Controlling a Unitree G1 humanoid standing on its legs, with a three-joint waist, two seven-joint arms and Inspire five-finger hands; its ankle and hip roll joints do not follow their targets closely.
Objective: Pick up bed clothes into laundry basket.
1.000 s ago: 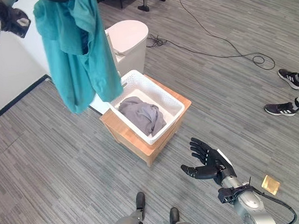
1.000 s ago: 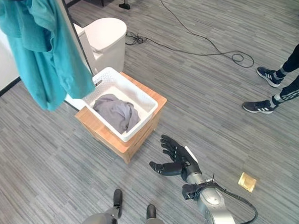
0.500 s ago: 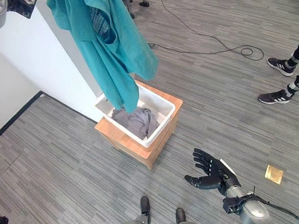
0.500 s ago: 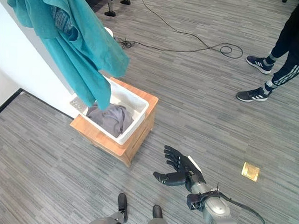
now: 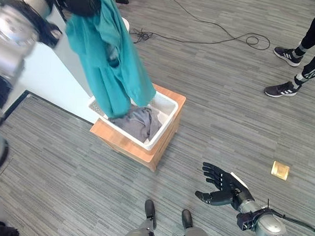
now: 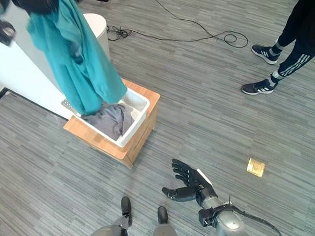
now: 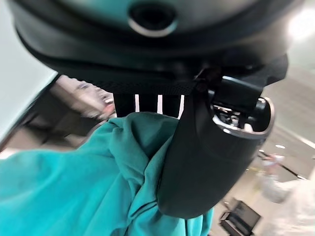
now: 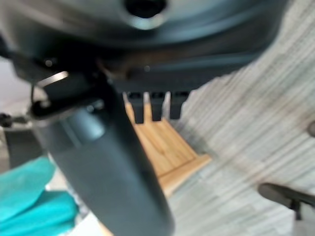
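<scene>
One teal garment (image 5: pixel 110 58) hangs from the left hand (image 5: pixel 79 0), which is raised high at the upper left with its fingers and thumb curled into a bunch of the cloth; the left wrist view shows the thumb (image 7: pixel 197 162) pressed against the gathered teal fabric. The garment's lower end reaches down into the one white laundry basket (image 5: pixel 167 105), where it meets one grey garment (image 5: pixel 139 122) already lying inside. The basket sits on one low wooden stand (image 5: pixel 156 157) on the grey plank floor (image 5: pixel 66 171). The right hand (image 5: pixel 222 186) hovers low over the floor at the lower right, well apart from the basket, with fingers spread and nothing in it. One small yellow square (image 5: pixel 280 170) lies on the floor. A person's legs (image 5: pixel 307 46) and two shoes stand at the upper right.
</scene>
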